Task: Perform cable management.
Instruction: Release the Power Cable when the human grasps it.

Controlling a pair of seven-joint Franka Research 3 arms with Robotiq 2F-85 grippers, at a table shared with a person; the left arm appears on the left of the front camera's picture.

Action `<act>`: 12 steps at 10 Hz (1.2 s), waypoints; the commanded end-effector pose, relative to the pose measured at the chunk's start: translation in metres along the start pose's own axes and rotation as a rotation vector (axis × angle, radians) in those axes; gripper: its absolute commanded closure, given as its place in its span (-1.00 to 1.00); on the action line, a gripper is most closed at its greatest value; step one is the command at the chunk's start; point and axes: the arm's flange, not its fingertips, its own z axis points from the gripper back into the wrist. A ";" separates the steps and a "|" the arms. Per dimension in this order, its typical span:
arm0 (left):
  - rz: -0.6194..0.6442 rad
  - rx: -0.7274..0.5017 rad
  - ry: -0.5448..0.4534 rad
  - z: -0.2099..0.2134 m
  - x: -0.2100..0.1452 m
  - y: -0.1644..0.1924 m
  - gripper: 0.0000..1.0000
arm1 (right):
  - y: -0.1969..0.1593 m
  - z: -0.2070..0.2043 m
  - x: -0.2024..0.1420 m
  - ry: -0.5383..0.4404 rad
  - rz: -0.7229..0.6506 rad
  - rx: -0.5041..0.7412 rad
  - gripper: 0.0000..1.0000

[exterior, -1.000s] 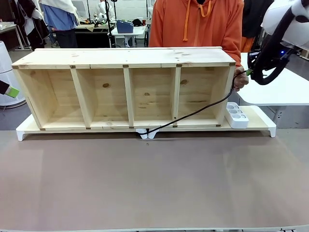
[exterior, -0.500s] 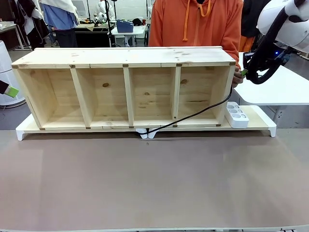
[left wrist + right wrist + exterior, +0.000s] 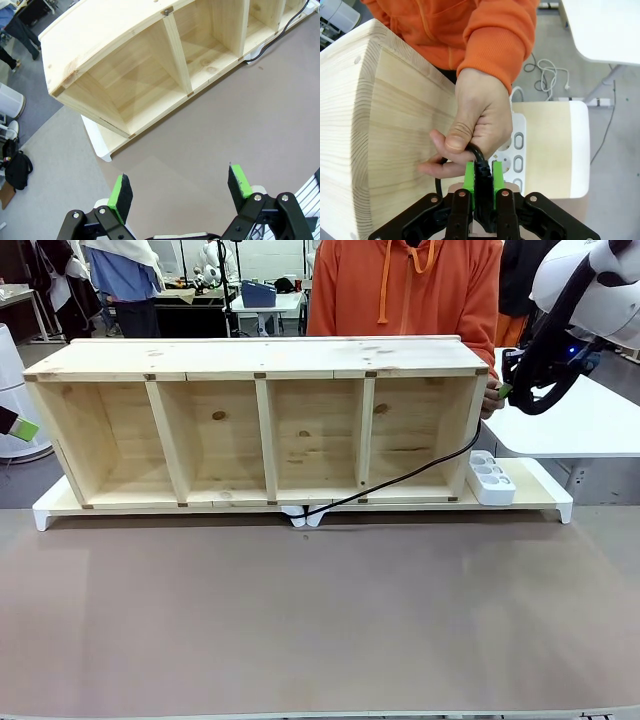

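Note:
The black cable [image 3: 400,478] runs from under the wooden shelf's [image 3: 260,360] front edge, across the front of the rightmost compartment and up past its right end. In the right wrist view my right gripper [image 3: 481,175] is shut on the cable's [image 3: 479,162] thick black end. A person's hand [image 3: 480,115] in an orange sleeve pinches the same end just above my pads. From the front, that gripper [image 3: 505,390] hangs beside the shelf's upper right corner. My left gripper [image 3: 180,190] is open with nothing between its fingers, above the brown table off the shelf's left end.
A white power strip [image 3: 490,478] lies on the white-edged board [image 3: 540,490] under the shelf, at its right end. The person in orange stands behind the shelf. A white side table [image 3: 580,425] is at the right. The brown tabletop [image 3: 320,610] lies in front.
My right gripper, with the cable end and the person's hand, has shifted only slightly left toward the shelf's right end. The left arm has stayed put.

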 end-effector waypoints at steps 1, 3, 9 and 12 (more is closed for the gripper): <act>0.003 0.003 -0.002 0.000 0.000 0.001 -1.00 | -0.002 0.000 0.001 -0.006 -0.002 -0.002 0.66; 0.003 0.003 -0.002 0.000 0.000 0.001 -1.00 | -0.002 0.000 0.001 -0.006 -0.002 -0.002 0.66; 0.003 0.003 -0.002 0.000 0.000 0.001 -1.00 | 0.011 0.003 0.015 -0.025 0.035 0.001 0.12; 0.003 0.003 -0.002 0.000 0.000 0.001 -1.00 | 0.013 0.006 0.017 -0.022 0.037 -0.012 -0.50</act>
